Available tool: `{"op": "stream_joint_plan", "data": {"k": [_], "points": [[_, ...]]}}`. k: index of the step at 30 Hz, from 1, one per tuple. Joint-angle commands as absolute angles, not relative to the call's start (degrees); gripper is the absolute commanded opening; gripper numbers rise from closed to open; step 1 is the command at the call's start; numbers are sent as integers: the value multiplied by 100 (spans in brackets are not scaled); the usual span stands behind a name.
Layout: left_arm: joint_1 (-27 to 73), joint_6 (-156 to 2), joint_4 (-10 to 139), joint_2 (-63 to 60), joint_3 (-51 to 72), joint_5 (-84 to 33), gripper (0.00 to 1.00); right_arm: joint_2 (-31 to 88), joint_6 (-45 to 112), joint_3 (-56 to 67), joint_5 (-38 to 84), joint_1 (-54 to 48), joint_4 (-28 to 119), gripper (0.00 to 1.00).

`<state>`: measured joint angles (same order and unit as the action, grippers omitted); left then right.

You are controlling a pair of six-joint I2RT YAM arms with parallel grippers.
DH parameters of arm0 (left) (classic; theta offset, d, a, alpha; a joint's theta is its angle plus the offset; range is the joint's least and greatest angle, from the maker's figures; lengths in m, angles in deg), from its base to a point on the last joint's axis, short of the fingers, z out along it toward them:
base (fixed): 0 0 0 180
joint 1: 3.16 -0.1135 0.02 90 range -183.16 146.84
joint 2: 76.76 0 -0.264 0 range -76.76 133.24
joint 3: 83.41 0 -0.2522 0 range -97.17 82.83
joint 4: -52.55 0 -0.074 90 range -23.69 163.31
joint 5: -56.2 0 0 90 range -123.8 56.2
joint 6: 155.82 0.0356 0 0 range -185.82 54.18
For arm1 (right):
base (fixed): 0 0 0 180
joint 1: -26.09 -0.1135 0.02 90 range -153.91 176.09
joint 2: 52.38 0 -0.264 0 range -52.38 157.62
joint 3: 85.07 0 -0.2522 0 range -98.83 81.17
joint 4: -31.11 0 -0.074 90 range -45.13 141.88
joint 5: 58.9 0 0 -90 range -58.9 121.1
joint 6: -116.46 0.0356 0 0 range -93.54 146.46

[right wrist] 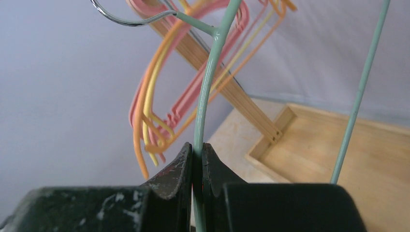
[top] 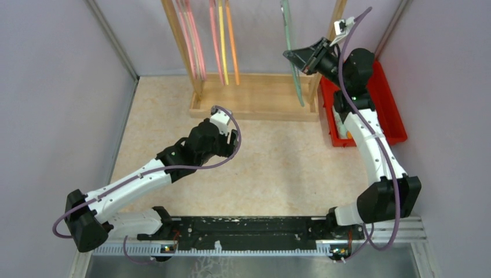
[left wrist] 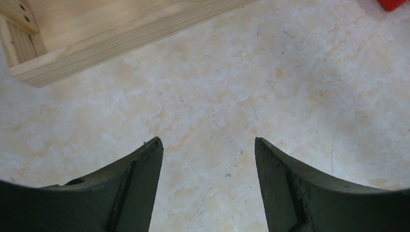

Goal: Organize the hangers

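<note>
My right gripper [top: 292,57] is raised by the wooden rack's right post and is shut on a pale green hanger [top: 295,75], which hangs down toward the rack base. In the right wrist view the gripper [right wrist: 197,147] pinches the green hanger's wire [right wrist: 208,87] below its metal hook [right wrist: 121,20]. Pink hangers [top: 194,40], a yellow hanger [top: 222,46] and an orange hanger [top: 231,46] hang on the rack's left part; they also show in the right wrist view [right wrist: 159,96]. My left gripper [left wrist: 208,142] is open and empty, low over the table in front of the rack base.
The wooden rack [top: 255,98] stands at the back of the table, its base corner showing in the left wrist view [left wrist: 58,53]. A red bin [top: 394,110] sits at the back right, behind my right arm. Grey walls enclose the table on three sides.
</note>
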<state>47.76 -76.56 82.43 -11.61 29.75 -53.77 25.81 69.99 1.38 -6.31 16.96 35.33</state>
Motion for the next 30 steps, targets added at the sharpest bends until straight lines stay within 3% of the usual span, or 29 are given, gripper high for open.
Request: {"op": "stream_joint_plan", "data": {"k": [1,17,22,30], "points": [[4794,-7700,8116,-1262,2984,-5401,75,2819,8123,-734,-796,1911,1525,1],[4799,-7746,8414,-1378,2658,-5419,75,4434,11234,-1678,88,2138,414,0],[4801,-7733,8493,-1380,2574,-5449,75,4547,11422,-1895,210,2165,758,0],[4800,-7749,8504,-1296,2631,-5372,75,4288,11720,-845,299,2356,1152,0]]}}
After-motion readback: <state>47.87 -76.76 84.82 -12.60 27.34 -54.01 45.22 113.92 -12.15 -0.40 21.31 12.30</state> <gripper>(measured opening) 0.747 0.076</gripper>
